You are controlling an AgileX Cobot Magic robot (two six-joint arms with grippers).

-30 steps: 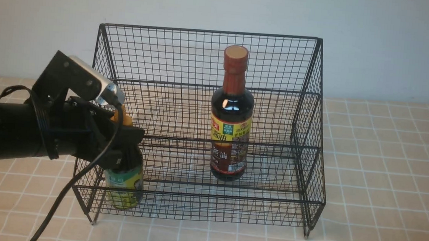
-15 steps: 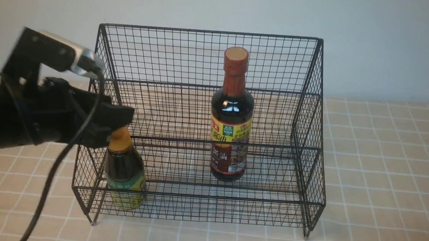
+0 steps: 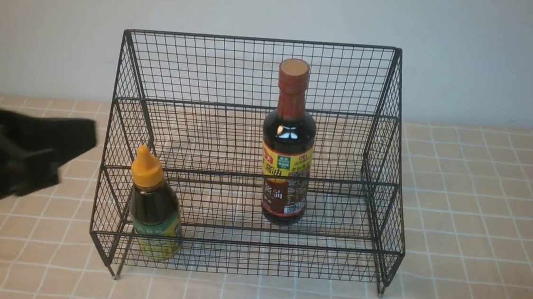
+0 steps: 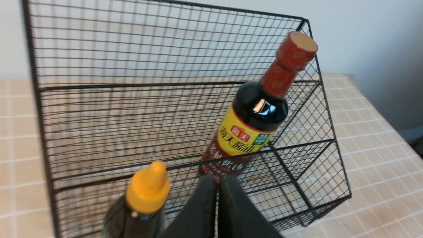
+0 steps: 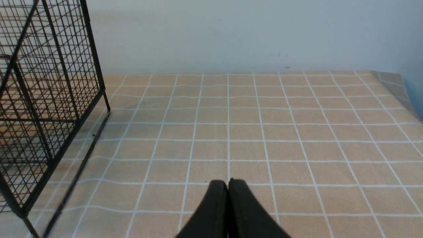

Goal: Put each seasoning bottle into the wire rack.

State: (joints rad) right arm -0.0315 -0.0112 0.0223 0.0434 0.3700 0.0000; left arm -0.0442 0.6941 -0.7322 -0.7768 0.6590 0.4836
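Inside the wire rack (image 3: 258,73), both bottles upright; left claw (image 4: 217,180) (pressed together, empty) just outside its left side.

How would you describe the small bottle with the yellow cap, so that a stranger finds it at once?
Look at the black wire rack on the checked tablecloth. On its lower front shelf, by the left side, stands the small bottle. Unlike the tall bottle with the brown cap, it is short with a pointed yellow cap.

The left gripper (image 4: 217,180) has its two black fingers pressed together, holding nothing; in the front view it is a blurred dark shape at the left edge. The right gripper (image 5: 227,183) is likewise closed and empty.
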